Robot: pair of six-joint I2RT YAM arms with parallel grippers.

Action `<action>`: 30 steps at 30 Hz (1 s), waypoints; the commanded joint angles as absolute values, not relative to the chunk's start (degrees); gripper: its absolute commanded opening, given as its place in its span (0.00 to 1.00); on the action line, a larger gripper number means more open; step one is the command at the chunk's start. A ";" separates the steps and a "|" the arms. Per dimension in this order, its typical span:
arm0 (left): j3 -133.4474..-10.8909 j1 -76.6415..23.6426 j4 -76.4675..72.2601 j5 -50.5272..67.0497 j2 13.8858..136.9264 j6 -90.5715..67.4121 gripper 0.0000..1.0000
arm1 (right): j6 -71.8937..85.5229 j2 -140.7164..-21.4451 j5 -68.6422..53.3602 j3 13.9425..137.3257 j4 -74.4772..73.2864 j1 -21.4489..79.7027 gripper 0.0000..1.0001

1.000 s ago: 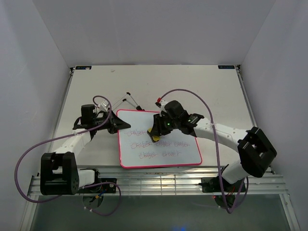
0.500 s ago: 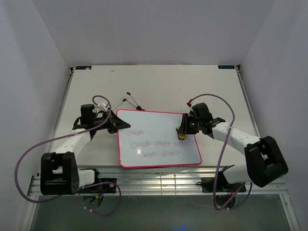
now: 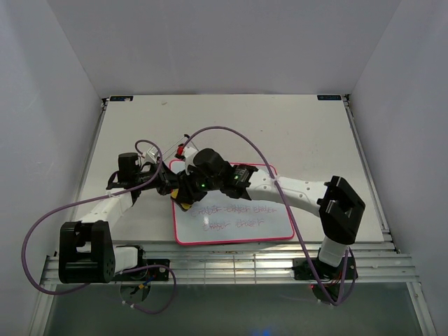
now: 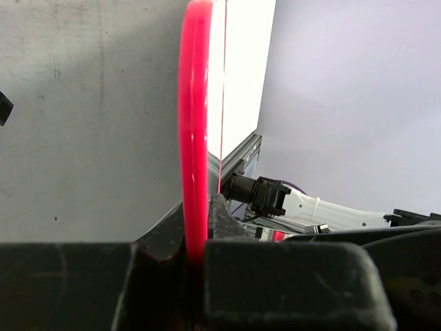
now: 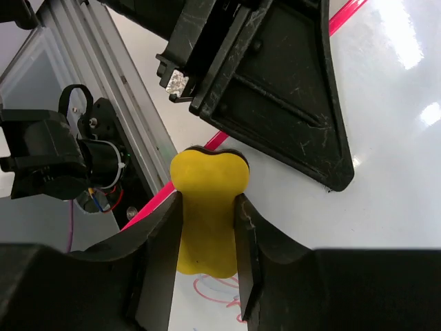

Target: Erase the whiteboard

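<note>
The whiteboard (image 3: 269,229) stands tilted at the table's front middle, white with a pink-red frame and rows of red writing. My left gripper (image 3: 166,183) is shut on the frame (image 4: 195,138) at the board's upper left edge. My right gripper (image 3: 183,198) is shut on the yellow eraser (image 5: 207,207) and presses it on the board near its left edge, close to the left gripper's fingers (image 5: 275,83). Red writing (image 5: 224,293) shows just under the eraser.
A thin black wire stand (image 3: 190,143) lies on the table behind the board. The aluminium rail (image 3: 231,264) runs along the table's near edge. White walls enclose the table on three sides. The right arm's purple cable (image 3: 266,150) arcs above the board.
My right gripper swept the eraser from mid-board to the board's right side, then across to its left edge. The top line of writing is gone. The left gripper has not moved.
</note>
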State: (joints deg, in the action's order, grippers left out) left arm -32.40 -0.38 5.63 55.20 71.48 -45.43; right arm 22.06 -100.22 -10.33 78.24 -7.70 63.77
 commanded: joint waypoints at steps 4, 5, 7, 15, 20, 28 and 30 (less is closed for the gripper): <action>-32.87 -1.05 2.81 47.11 70.22 -42.28 0.00 | 21.18 -99.32 -3.71 71.64 -14.85 59.69 0.22; -32.87 -1.05 2.81 47.11 70.22 -42.28 0.00 | 21.18 -98.19 -2.04 69.72 -14.94 57.94 0.22; -32.87 -1.05 2.64 47.20 70.14 -42.36 0.00 | 21.01 -97.65 3.21 69.08 -16.25 56.52 0.22; -32.87 -1.05 2.55 47.37 69.96 -42.19 0.00 | 19.08 -101.77 0.18 78.56 -19.95 59.14 0.22; -32.87 -1.05 2.55 47.37 69.96 -42.19 0.00 | 18.98 -102.66 -4.92 81.39 -19.69 63.19 0.21; -32.96 -1.05 2.72 47.37 69.87 -42.01 0.00 | 22.06 -100.37 -1.32 71.91 -19.69 55.99 0.21; -32.87 -1.05 2.72 47.37 69.87 -42.01 0.00 | 21.89 -99.06 -1.14 69.35 -19.60 55.46 0.21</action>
